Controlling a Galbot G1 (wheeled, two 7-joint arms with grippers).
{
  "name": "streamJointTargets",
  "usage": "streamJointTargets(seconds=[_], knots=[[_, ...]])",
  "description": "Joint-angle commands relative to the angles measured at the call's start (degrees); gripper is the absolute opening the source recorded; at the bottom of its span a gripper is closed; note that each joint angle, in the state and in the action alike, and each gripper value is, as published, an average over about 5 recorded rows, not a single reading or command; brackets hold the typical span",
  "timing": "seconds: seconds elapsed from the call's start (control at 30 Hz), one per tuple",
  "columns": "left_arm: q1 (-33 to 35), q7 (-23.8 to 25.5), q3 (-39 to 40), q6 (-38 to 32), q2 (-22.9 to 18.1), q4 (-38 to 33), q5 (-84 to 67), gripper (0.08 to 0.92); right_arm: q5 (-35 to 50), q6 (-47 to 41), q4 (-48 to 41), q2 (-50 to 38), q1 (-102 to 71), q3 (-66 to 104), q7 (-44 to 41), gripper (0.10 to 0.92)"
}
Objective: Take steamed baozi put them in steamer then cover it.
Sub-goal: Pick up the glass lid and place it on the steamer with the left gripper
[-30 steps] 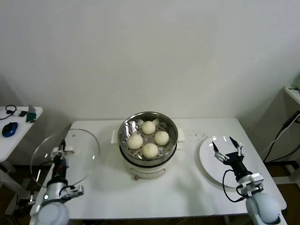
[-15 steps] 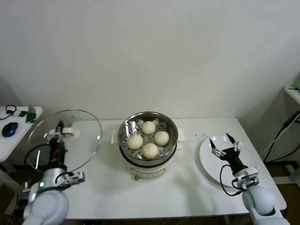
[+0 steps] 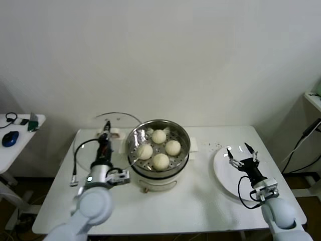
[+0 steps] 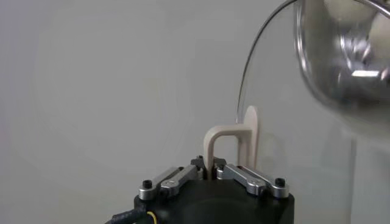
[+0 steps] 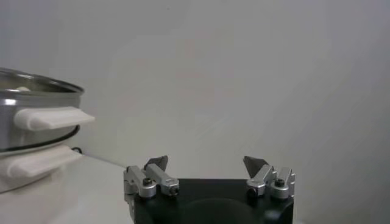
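Four buns (image 3: 159, 148) sitting in the steamer (image 3: 158, 151), mid-worktop (image 3: 200, 201), two side by side in the middle, one farther, one nearer. Steel basket uncovered, resting on a cream pot base with a side handle (image 5: 52, 117) visible in the right wrist view.

Left gripper (image 3: 105, 136) just left of the steamer, clenched on the white handle (image 4: 226, 145) of the glass lid (image 3: 103, 143). Lid lifted off the worktop, held roughly level, its near-right rim close by the steamer's left rim; touching or not, cannot tell. In the left wrist view, handle pinched between the two fingers (image 4: 178, 179), with the steamer's shiny steel wall (image 4: 344, 61) seen through the glass.

Right gripper (image 3: 241, 156) on the right side of the worktop, over the white plate (image 3: 223, 168), released and spread wide, grasping nothing. In the right wrist view, fingertips (image 5: 157, 163) well apart with bare space between them.

Plate lying flat to the right of the steamer, well apart from it. Small side table (image 3: 15, 145) at far left, off the worktop, carrying a blue mouse (image 3: 9, 138).
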Motion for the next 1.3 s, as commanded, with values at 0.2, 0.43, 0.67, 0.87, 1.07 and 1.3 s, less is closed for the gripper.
streamJointTargets(seconds=[0.2, 0.43, 0.67, 0.87, 1.07, 1.3], knots=[[-15.7, 5.5, 14.0, 2.8, -21.7, 16.5, 9.7, 0.154, -0.2, 0.6, -0.5, -0.6, -1.5, 2.6, -0.2, 0.823], [-15.8, 5.0, 14.1, 2.8, -23.7, 20.8, 8.4, 0.154, -0.4, 1.0, -0.5, -0.6, -2.4, 3.7, -0.3, 0.823], [-14.0, 4.8, 13.9, 2.8, -24.6, 21.0, 8.1, 0.154, -0.9, 1.3, -1.0, -0.3, -2.3, 3.8, -0.5, 0.823], [-13.2, 5.2, 14.0, 2.8, -24.4, 20.7, 8.3, 0.154, -1.1, 1.4, -1.2, -0.1, -2.0, 3.6, -0.6, 0.823], [-13.1, 6.2, 14.0, 2.8, -23.4, 20.6, 8.7, 0.154, -1.1, 1.4, -1.1, -0.2, -1.8, 3.6, -0.6, 0.823], [-12.8, 6.5, 13.6, 2.8, -23.7, 20.9, 9.1, 0.154, -1.1, 1.5, -1.1, 0.1, -1.8, 3.7, -0.7, 0.823]])
